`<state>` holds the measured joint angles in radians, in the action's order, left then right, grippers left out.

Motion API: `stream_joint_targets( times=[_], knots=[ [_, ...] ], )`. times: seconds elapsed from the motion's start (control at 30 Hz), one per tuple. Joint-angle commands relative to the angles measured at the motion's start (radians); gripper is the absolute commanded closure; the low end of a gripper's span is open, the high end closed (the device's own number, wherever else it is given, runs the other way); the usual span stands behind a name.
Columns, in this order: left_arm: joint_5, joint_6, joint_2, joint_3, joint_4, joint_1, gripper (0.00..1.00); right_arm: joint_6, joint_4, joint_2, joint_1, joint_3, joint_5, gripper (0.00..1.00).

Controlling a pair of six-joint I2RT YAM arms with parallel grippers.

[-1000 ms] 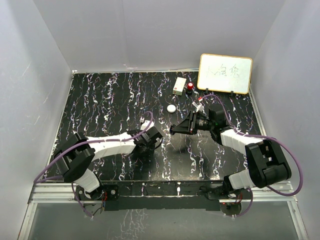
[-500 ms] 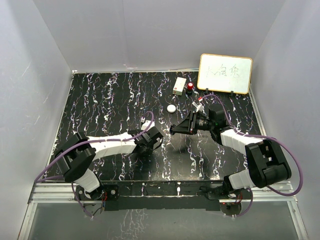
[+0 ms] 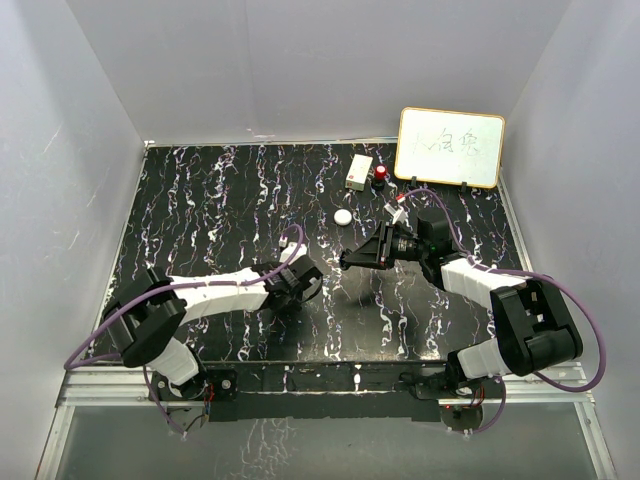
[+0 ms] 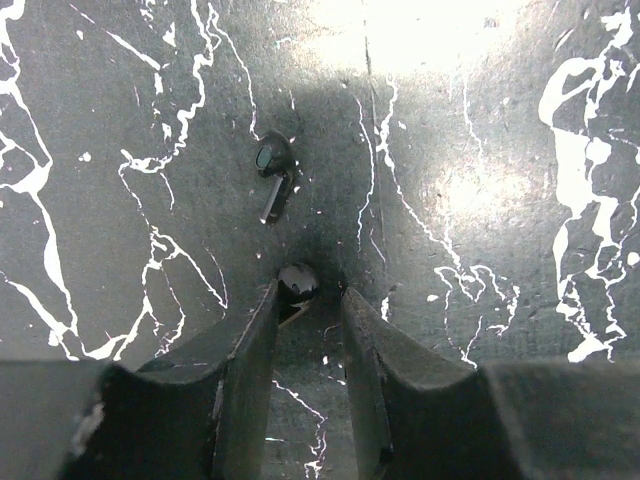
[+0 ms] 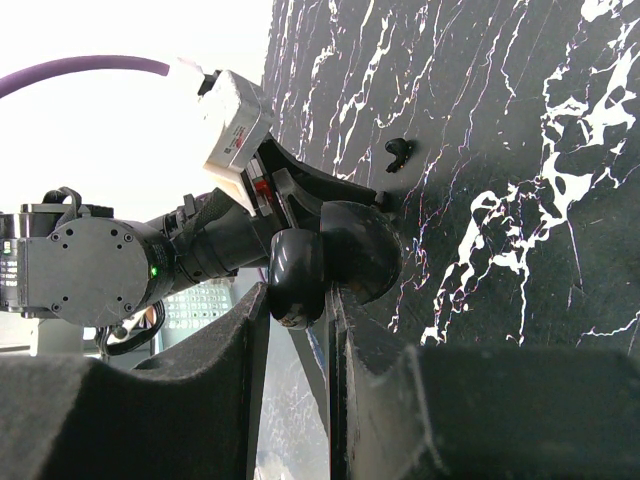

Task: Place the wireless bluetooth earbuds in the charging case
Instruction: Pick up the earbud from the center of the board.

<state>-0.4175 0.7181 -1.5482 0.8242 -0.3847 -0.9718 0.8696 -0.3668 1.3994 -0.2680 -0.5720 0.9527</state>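
The left claw (image 4: 308, 300) has drawn in close around one earbud (image 4: 298, 284) on the tabletop (image 4: 480, 200), a small gap left. The right claw (image 5: 298, 290) stays clamped on the case (image 5: 345, 250).

One black stemmed earbud (image 4: 273, 178) lies flat on the tabletop (image 4: 480, 200), around its middle and toward the near edge. The second earbud (image 4: 297, 284) sits just beside it, between the left tool's (image 4: 308, 292) fingers. The round black case (image 5: 350, 250), lid open, is clamped in the right tool (image 5: 298, 290) above the tabletop.
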Motion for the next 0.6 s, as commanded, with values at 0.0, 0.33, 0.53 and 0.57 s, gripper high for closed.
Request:
stream_joint_targets(
  times=[0.0, 0.33, 0.53, 0.57],
  knots=[
    [0.014, 0.001, 0.043, -0.024, -0.033, -0.004, 0.71, -0.011, -0.034, -0.008, 0.005, -0.008, 0.011, 1.0],
    [0.016, -0.012, 0.035, -0.027, -0.021, -0.005, 0.74, -0.013, -0.032, -0.004, 0.004, -0.008, 0.01, 1.0],
    [0.016, -0.024, 0.021, -0.023, -0.011, -0.004, 0.74, -0.014, -0.033, -0.005, 0.004, -0.005, 0.008, 1.0],
    [0.016, -0.026, 0.018, -0.02, -0.01, -0.004, 0.74, -0.014, -0.032, -0.005, 0.004, -0.005, 0.008, 1.0]
  ],
)
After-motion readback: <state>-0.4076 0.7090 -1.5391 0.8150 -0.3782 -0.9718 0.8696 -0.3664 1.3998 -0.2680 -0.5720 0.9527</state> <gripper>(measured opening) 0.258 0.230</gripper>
